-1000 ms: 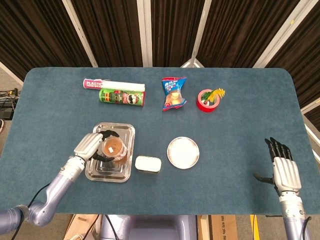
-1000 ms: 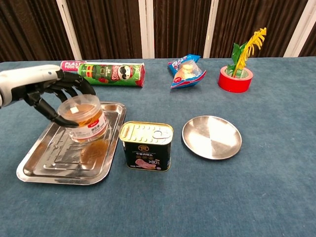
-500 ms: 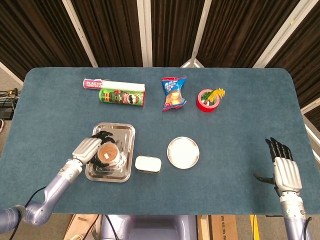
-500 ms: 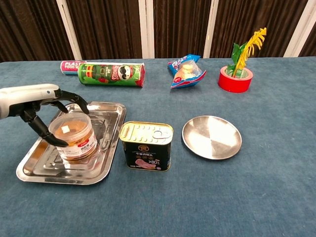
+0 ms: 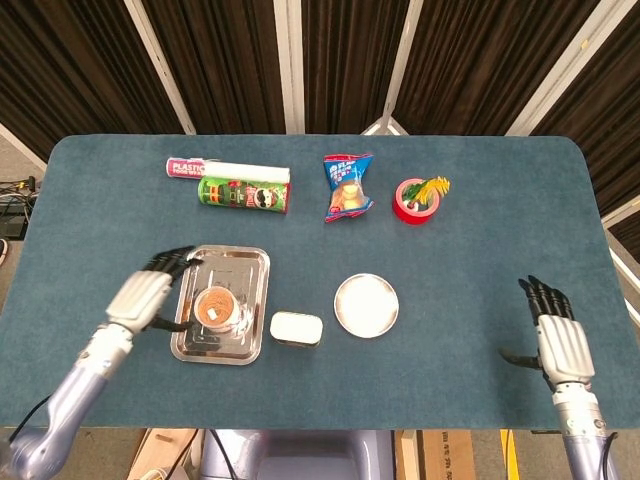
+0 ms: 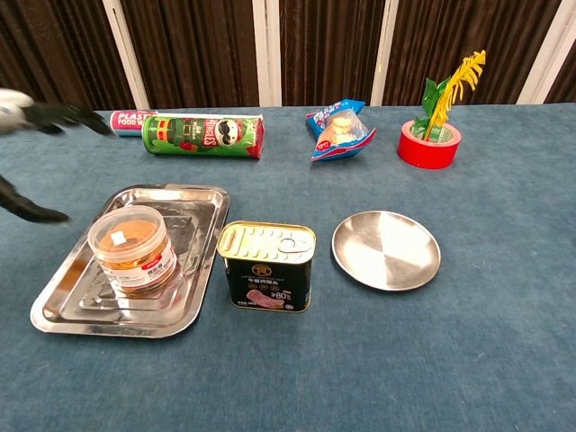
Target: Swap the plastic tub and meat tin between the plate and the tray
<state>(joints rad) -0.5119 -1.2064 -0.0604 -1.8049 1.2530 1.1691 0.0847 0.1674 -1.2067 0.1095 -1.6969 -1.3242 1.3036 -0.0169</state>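
The plastic tub (image 5: 215, 309) (image 6: 133, 248) with brown contents stands upright in the steel tray (image 5: 250, 272) (image 6: 67, 310). The meat tin (image 5: 296, 328) (image 6: 265, 266) stands on the table between the tray and the round steel plate (image 5: 366, 305) (image 6: 386, 249), which holds nothing. My left hand (image 5: 146, 296) (image 6: 36, 135) is off the tub, to the left of the tray, fingers spread and holding nothing. My right hand (image 5: 552, 339) hovers open near the table's front right edge, seen only in the head view.
At the back lie a green crisp can (image 5: 245, 193) (image 6: 202, 135), a white-and-pink roll (image 5: 210, 168), a blue snack bag (image 5: 347, 186) (image 6: 339, 128) and a red tape roll with a yellow-green plant (image 5: 415, 199) (image 6: 430, 139).
My left hand set the tub down in the tray, let go of it and drew back to the left. The right hand shifted slightly.
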